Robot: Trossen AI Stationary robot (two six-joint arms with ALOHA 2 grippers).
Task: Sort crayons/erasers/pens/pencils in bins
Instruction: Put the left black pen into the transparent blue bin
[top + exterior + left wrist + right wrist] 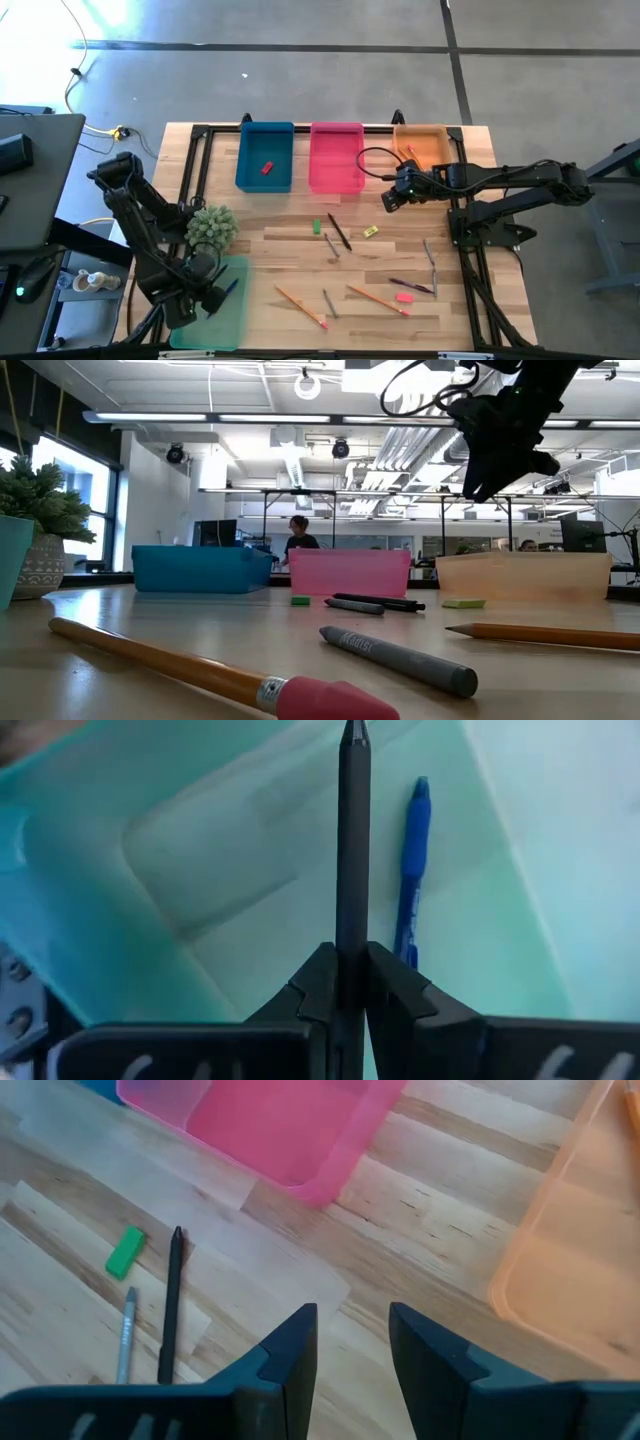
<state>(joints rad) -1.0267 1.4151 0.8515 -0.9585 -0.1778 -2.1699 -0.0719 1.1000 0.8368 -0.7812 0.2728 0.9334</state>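
While the left gripper (350, 975) hangs over the green bin (225, 310) at the table's (290, 270) near-left corner, its jaws are pinching a dark pen (352, 850) that sticks straight out over the bin floor, and a blue pen (412, 860) already lies in there beside it. Just by that bin sits a potted plant (211, 227). Along the far edge, the blue bin (265, 157) holds a red eraser (267, 168), then comes the pink bin (336, 157), then the orange bin (423, 147) with pencils in it. Out on the middle of the table there's a green eraser (125, 1251) next to a black pen (171, 1305) and a grey crayon (125, 1335), with more pencils, crayons and erasers scattered nearer the front edge. Over on the right, the right gripper (352, 1345) hovers above bare wood between the pink and orange bins, jaws spread and holding nothing.
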